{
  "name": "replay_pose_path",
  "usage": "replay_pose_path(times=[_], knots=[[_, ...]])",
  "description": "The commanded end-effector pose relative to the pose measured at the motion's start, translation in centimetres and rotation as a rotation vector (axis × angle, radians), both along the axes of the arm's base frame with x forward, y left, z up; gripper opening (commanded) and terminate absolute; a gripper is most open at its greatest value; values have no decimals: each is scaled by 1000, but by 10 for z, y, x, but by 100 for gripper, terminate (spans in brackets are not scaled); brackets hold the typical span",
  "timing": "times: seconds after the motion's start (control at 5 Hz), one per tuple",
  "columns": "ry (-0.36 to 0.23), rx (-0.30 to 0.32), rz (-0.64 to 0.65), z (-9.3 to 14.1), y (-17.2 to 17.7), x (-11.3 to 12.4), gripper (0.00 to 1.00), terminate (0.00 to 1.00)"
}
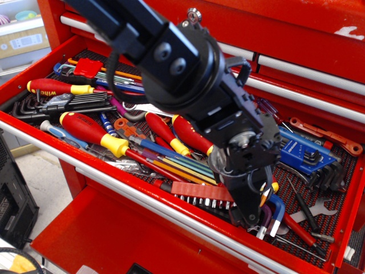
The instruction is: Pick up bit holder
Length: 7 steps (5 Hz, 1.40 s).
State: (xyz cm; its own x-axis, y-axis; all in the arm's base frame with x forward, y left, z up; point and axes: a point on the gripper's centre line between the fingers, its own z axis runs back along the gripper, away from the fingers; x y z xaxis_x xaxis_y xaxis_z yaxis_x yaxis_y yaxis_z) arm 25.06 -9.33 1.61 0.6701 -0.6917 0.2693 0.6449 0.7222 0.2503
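The bit holder (pixel 194 190) is a flat red bar with a row of short silver bits along its near edge. It lies near the front rail of the open red tool drawer (pixel 114 181). My gripper (pixel 246 216) hangs from the black arm and points down at the holder's right end, which it hides. Its dark fingers reach into the tools there. I cannot tell how far apart they are, or whether they touch the holder.
Red and yellow screwdrivers (pixel 88 129) lie left of the holder. A black hex key set (pixel 71 103) and a red holder of coloured hex keys (pixel 88 67) are at the far left. A blue hex key holder (pixel 302 155) is at the right.
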Motion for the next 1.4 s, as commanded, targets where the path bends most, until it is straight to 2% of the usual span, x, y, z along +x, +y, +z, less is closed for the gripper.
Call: replay_pose_path(times=[0.0,0.2,0.4,0.6,0.8,1.2], knots=[[-96,-61,6,-18,13,5,100,0],[-70,-115,22,-23,15,9,0,0],[-24,-78,34,-6,10,7,0,0],[19,-16,52,18,1,4,0,0],[25,7,44,27,2,7,0,0],[65,181,-9,85,8,25,0,0]])
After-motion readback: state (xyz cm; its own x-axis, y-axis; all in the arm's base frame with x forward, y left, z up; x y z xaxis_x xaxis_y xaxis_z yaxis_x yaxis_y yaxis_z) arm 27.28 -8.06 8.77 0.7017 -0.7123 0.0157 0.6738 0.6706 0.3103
